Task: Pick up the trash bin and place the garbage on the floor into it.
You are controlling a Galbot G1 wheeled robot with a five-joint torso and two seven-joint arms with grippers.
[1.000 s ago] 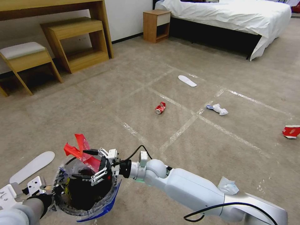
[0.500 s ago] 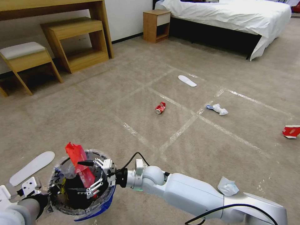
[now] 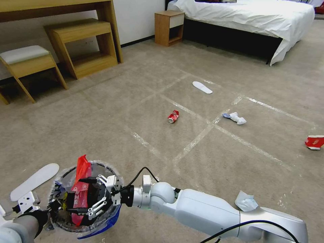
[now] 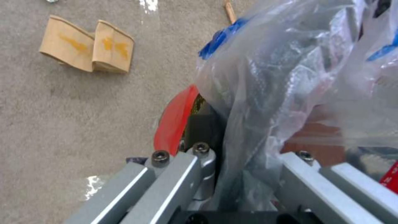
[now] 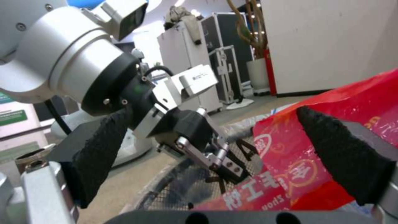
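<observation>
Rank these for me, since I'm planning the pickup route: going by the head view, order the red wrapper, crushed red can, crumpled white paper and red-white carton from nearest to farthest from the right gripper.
From the right gripper:
1. Red wrapper, at the fingers, over the bin.
2. Crushed red can, ahead, mid-floor.
3. Crumpled white paper, farther right.
4. Red-white carton, far right edge.

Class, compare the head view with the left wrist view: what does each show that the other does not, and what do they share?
Head view alone: the crushed red can, crumpled white paper, red-white carton, two white insoles, and the open right gripper over the bin beside the red wrapper. Left wrist view alone: the brown cardboard scrap and a wooden stick. Both: the trash bin, held at its rim by the left gripper, and the carpet floor.
</observation>
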